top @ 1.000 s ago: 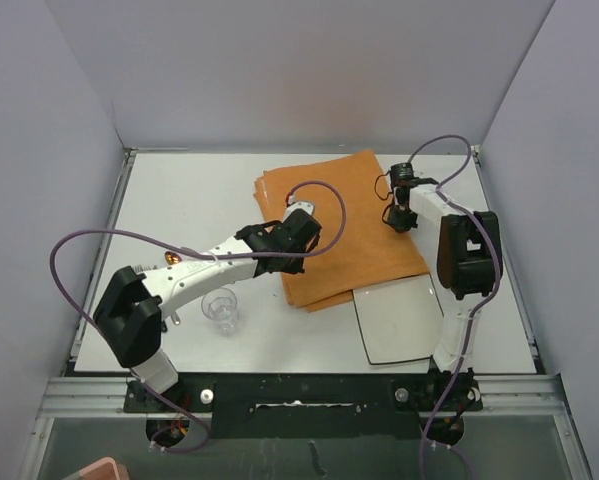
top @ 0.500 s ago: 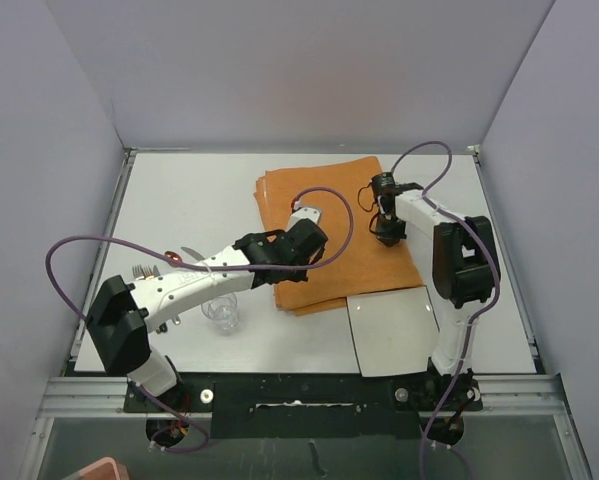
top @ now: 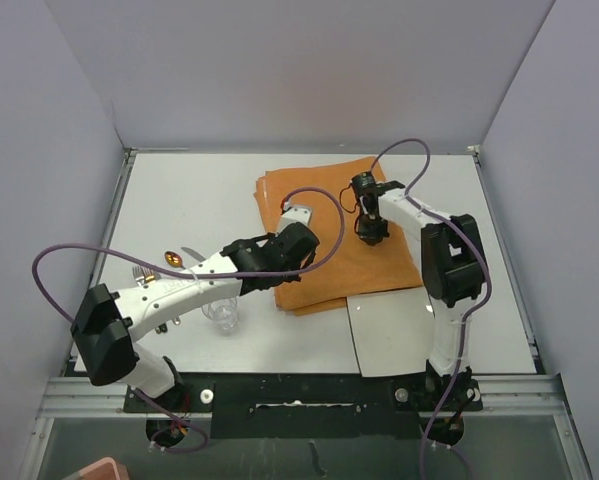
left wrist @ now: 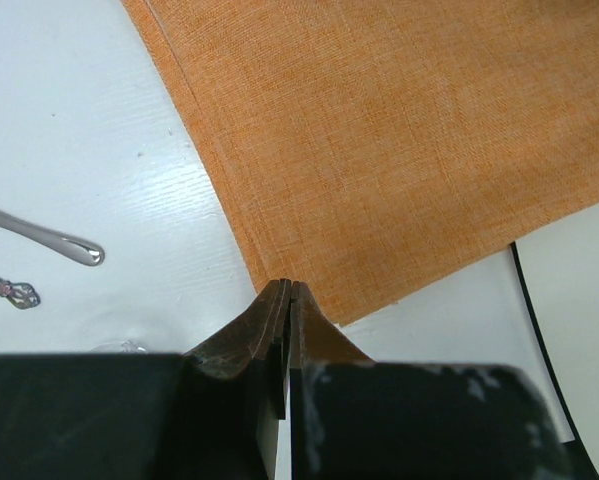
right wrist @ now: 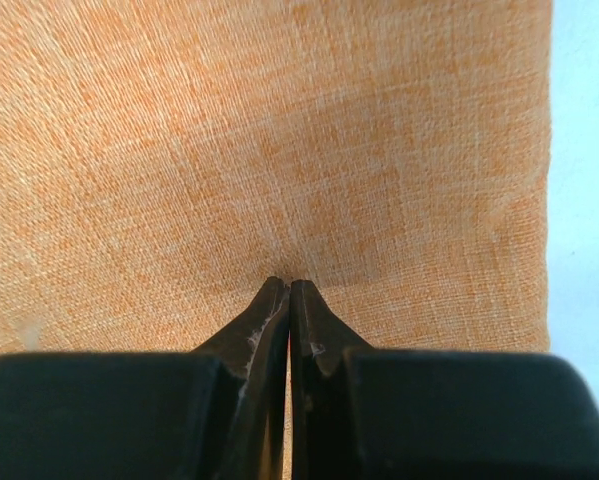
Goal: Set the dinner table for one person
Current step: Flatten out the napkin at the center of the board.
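The orange folded cloth mat [top: 329,215] lies on the white dinner table [top: 179,195], right of centre. My left gripper [top: 276,280] is shut, its tips above the mat's left edge [left wrist: 269,255] near the near corner; it does not pinch the edge. My right gripper [top: 367,230] is shut, and its tips press down on the flat mat [right wrist: 279,150] near its right side. A square white plate [top: 394,330] sits at the near right, its far edge right next to the mat's near edge, and shows in the left wrist view [left wrist: 579,300].
A clear glass [top: 222,312] stands just near of my left forearm. Cutlery [top: 169,262] lies to the left, partly under the arm, with a metal handle [left wrist: 49,238] in the left wrist view. Grey walls close in the table.
The mat has slid left and still lies along the plate's far edge. My right gripper moved left across the mat. My left gripper rose a little over the mat's left edge.
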You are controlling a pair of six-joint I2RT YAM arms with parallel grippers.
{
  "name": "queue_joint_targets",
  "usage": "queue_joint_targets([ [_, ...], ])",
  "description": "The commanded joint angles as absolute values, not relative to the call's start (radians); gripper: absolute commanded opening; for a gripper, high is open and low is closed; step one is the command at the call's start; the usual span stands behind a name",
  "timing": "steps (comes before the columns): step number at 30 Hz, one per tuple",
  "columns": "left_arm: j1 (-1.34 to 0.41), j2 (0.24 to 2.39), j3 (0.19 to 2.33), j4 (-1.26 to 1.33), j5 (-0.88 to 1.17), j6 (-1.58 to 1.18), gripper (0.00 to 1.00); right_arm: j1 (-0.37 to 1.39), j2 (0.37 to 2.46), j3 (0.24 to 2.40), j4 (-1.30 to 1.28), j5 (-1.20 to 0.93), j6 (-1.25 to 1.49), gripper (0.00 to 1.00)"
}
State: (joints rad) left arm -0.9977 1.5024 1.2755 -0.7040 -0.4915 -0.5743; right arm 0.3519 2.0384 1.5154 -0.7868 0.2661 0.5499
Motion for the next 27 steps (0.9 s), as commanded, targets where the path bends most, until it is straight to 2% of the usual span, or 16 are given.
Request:
queue_joint_targets([
  [1,-0.949,1.536,1.229,-0.534,-0.492,-0.551,0.0,0.333,1.942,1.546,-0.669,0.294,0.516,0.0],
  [5,-0.908,1.657,1.239,-0.407,-0.375,-0.547,0.0,0.292,1.844,1.536,-0.58,0.267,0.486,0.0],
  [14,-0.896,1.946,1.332,-0.305,-0.182,-0.696,0.0,0.206,1.659,1.509,-0.51,0.185,0.452,0.0],
  [22,-0.896,2.007,1.287,-0.315,-0.118,-0.775,0.0,0.178,1.574,1.538,-0.527,0.169,0.468,0.0],
  [27,-0.905,1.943,1.207,-0.358,-0.153,-0.769,0.0,0.182,1.527,1.526,-0.547,0.161,0.526,0.0],
])
